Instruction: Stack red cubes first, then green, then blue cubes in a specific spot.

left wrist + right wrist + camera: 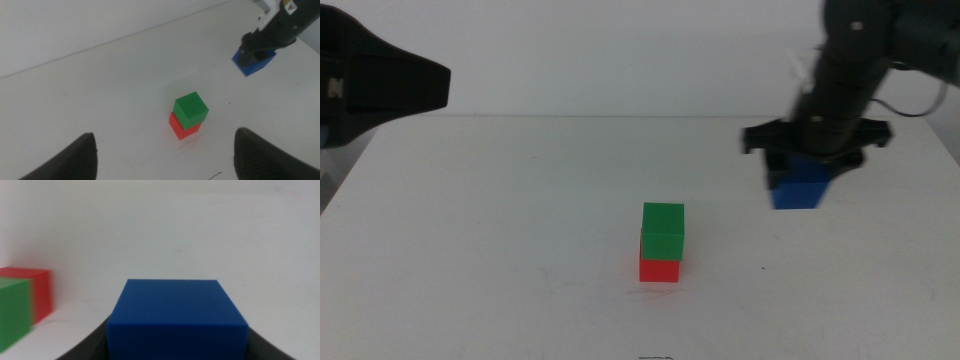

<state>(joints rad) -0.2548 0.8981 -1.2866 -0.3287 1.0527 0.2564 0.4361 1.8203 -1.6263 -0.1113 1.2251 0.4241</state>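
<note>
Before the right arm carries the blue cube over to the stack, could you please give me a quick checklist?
1. Blue cube between right gripper jaws: ok.
2. Firm hold on it: ok.
3. Green cube on red cube: ok, slightly offset.
4. Green top bare: ok.
5. Left gripper open, back from the stack: ok.
6. Table between blue cube and stack free: ok.

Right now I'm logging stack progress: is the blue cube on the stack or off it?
Off. The blue cube sits between the right gripper jaws, apart from the green cube atop the red cube.
</note>
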